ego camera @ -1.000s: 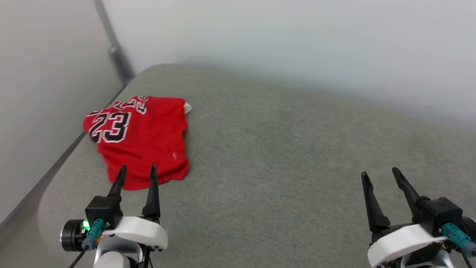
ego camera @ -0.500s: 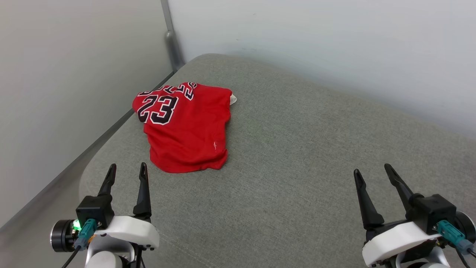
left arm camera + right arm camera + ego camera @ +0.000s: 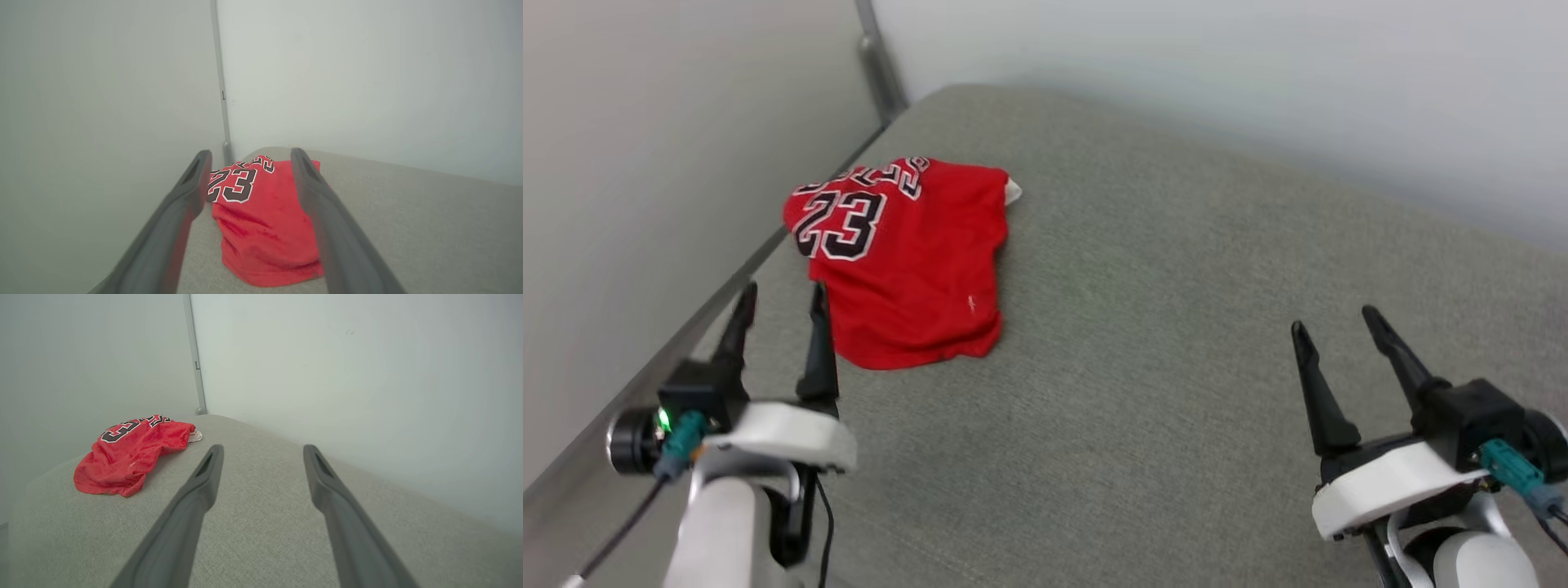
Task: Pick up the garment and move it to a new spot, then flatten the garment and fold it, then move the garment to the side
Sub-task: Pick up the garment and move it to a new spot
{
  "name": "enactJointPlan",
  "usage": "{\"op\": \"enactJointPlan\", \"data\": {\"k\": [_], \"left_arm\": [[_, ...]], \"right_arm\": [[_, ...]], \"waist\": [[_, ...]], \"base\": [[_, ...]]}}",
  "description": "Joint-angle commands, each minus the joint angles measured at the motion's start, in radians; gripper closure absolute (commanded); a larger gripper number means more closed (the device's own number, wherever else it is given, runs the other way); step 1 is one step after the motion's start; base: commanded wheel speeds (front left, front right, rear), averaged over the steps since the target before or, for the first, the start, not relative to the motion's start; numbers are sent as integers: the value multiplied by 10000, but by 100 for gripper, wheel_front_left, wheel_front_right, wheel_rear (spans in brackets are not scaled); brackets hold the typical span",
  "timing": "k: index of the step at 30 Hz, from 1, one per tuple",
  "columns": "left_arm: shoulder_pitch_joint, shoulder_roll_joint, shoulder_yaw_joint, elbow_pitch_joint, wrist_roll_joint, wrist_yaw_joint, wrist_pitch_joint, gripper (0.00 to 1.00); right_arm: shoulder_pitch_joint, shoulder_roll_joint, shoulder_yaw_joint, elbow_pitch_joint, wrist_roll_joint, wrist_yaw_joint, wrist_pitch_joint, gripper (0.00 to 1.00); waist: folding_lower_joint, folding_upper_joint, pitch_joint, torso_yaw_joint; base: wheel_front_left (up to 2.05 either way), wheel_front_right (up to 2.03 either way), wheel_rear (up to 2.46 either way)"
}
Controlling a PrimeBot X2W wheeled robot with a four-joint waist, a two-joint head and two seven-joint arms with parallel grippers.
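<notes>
Your grey cushion (image 3: 1176,327) carries the garment (image 3: 898,261), which lies crumpled near its far left corner, number up, close to the left edge. Your left gripper (image 3: 783,287) stands wide and empty just beside the garment's near left side, pointing at it. Your right gripper (image 3: 1333,318), also wide and empty, is well apart toward the near right.

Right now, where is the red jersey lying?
In the head view the red jersey lies bunched on the far left part of the grey cushion, near the wall corner, just ahead of the open left hand.
</notes>
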Motion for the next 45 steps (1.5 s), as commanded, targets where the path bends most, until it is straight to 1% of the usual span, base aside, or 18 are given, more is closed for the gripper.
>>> {"op": "enactJointPlan", "data": {"k": [1, 5, 7, 11, 12, 15, 17, 21, 26, 28, 30, 33, 35, 36, 37, 38, 42, 45], "left_arm": [[-479, 127, 88, 79, -97, -71, -27, 0], [-1711, 502, 202, 533, -493, -243, 184, 0], [-2498, 857, 297, 697, -752, -333, 406, 0], [-3908, 1641, 355, 1034, -1241, -446, 1343, 0], [-4294, 1973, 378, 1079, -1340, -465, 1651, 0], [-5312, 2808, 245, 1530, -1708, -498, 2744, 0], [-5783, 3304, -95, 1874, -2065, -515, 3623, 0], [-6466, 4549, -1042, 2520, -3284, -506, 5573, 0], [-6715, 5626, -1834, 3568, -4898, -510, 8248, 0], [-6659, 5861, -1922, 3984, -5402, -509, 9100, 0], [-6561, 5920, -1856, 4460, -5854, -509, 9773, 0], [-6297, 5725, -1660, 5208, -6459, -486, 10497, 0], [-6056, 5511, -1565, 5662, -6695, -379, 10633, 0], [-5943, 5425, -1520, 5877, -6823, -356, 10707, 16], [-5847, 5315, -1489, 6053, -6912, -351, 10754, 54], [-5791, 5272, -1486, 6136, -6910, -357, 10644, 100], [-5917, 5320, -1581, 6226, -6627, -342, 9893, 100], [-6328, 5483, -1625, 6234, -6261, -267, 8788, 100]], "right_arm": [[-256, 3, -7, -115, -116, -3, 52, 0], [-758, 3, 33, -325, -475, -3, 209, 0], [-1022, 3, 36, -394, -615, -3, 251, 0], [-1492, 3, 38, -519, -764, -3, 328, 0], [-1606, 3, 68, -573, -808, -3, 344, 0], [-1971, 6, 145, -674, -940, -3, 297, 0], [-2164, 3, 202, -744, -982, -3, 270, 0], [-2553, 6, 374, -945, -1035, -3, 209, 0], [-2885, 5, 473, -1182, -1083, -3, 202, 0], [-2981, 5, 509, -1220, -1101, -3, 217, 0], [-3064, 3, 531, -1256, -1082, -3, 242, 0], [-3080, 5, 559, -1276, -1041, -3, 259, 0], [-3089, 3, 534, -1298, -1038, -3, 253, 0], [-3083, 5, 519, -1314, -1032, -3, 262, 0], [-3064, 5, 501, -1321, -1023, -3, 262, 0], [-3039, 5, 489, -1335, -1018, -3, 279, 0], [-2927, 5, 449, -1369, -1055, -3, 336, 0], [-2802, 5, 460, -1275, -999, -3, 339, 0]], "waist": [[0, 0, 571, -446], [0, 0, 1396, -1002], [0, 0, 1843, -1279], [0, 0, 2723, -1829], [0, 0, 2955, -1978], [0, 0, 3500, -2331], [0, 0, 3824, -2542], [0, 0, 4396, -2913], [0, 0, 5004, -3210], [0, 0, 5184, -3304], [0, 0, 5328, -3376], [0, 0, 5436, -3476], [0, 0, 5476, -3520], [0, 0, 5484, -3534], [0, 0, 5475, -3542], [0, 0, 5460, -3546], [0, 0, 5273, -3456], [0, 0, 4847, -3320]], "base": [[0, 0, 0], [0, 0, 0], [0, 0, 0], [0, 0, 0], [0, 0, 0], [0, 0, 0], [0, 0, 0], [0, 0, 0], [0, 0, 0], [0, 0, 0], [0, 0, 0], [0, 0, 0], [0, 0, 0], [0, 0, 0], [0, 0, 0], [0, 0, 0], [0, 0, 0], [0, 0, 0]]}}
